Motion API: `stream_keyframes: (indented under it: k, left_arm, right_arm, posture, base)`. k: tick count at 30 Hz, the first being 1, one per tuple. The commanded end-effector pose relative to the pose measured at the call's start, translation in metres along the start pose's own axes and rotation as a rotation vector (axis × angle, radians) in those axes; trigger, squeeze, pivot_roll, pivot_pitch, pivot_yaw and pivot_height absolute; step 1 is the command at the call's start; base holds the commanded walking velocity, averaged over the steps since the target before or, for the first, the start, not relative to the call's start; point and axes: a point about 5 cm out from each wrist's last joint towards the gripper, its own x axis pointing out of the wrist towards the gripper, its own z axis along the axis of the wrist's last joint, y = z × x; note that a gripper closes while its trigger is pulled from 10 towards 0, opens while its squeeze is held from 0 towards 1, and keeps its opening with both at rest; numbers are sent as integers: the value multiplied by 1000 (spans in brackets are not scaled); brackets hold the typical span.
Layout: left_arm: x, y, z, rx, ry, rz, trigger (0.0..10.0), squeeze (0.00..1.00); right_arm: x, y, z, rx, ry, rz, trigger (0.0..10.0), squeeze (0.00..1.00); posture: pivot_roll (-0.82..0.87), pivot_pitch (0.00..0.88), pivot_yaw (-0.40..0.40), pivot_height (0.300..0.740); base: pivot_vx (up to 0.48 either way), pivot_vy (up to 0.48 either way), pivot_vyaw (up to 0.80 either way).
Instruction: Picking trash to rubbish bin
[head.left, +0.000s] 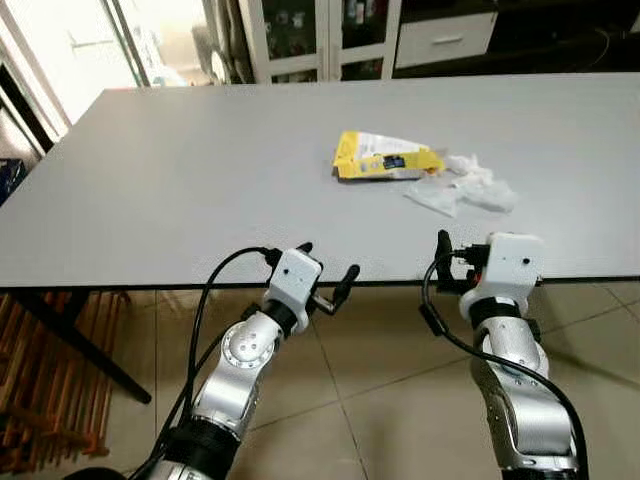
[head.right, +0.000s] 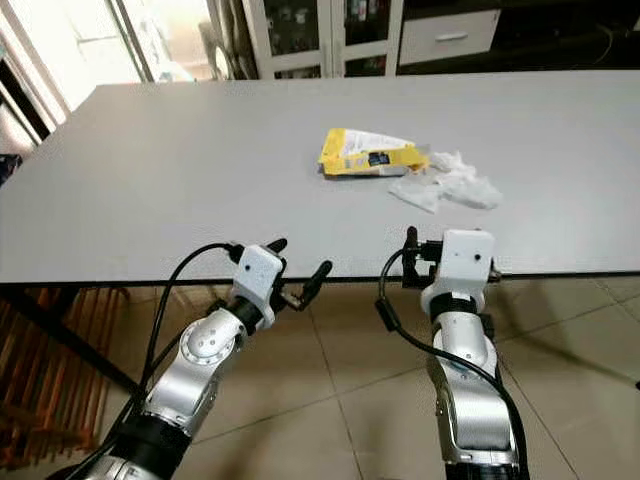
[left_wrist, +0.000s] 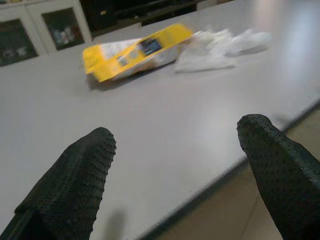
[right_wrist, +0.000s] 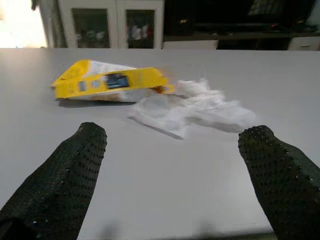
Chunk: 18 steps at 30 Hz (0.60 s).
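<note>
Trash (head.left: 425, 172) on grey table (head.left: 180, 190)

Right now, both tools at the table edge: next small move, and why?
Probably reach the right tool forward over the table toward the white crumpled tissue. It is open, aimed at the tissue, nearer than the left tool; the yellow packet lies just beyond.

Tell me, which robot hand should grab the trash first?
Probably the right hand: it sits at the table edge below the white tissue and yellow packet; the left hand is farther off.
</note>
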Motion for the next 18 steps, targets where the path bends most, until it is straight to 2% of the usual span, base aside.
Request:
stream_keyframes:
  k: [1, 10, 15, 18]
  left_arm:
    - [-3, 6, 0, 15, 5, 13, 10000, 0]
    - [-3, 6, -1, 18, 9, 17, 10000, 0]
    - [-4, 6, -2, 22, 13, 25, 10000, 0]
    - [-4, 7, -2, 20, 19, 40, 10000, 0]
  right_arm:
    - [1, 6, -1, -4, 9, 26, 10000, 0]
    - [2, 5, -4, -14, 28, 52, 10000, 0]
    - [1, 9, -7, -26, 47, 93, 10000, 0]
    - [1, 11, -10, -33, 68, 125, 10000, 0]
  posture:
    - [-82, 75, 50, 740]
    - [-84, 79, 52, 740]
    - [-84, 82, 50, 740]
    - [-83, 85, 49, 740]
  base:
    - [480, 0, 0]
    - [480, 0, 0]
    - [480, 0, 0]
    - [92, 0, 0]
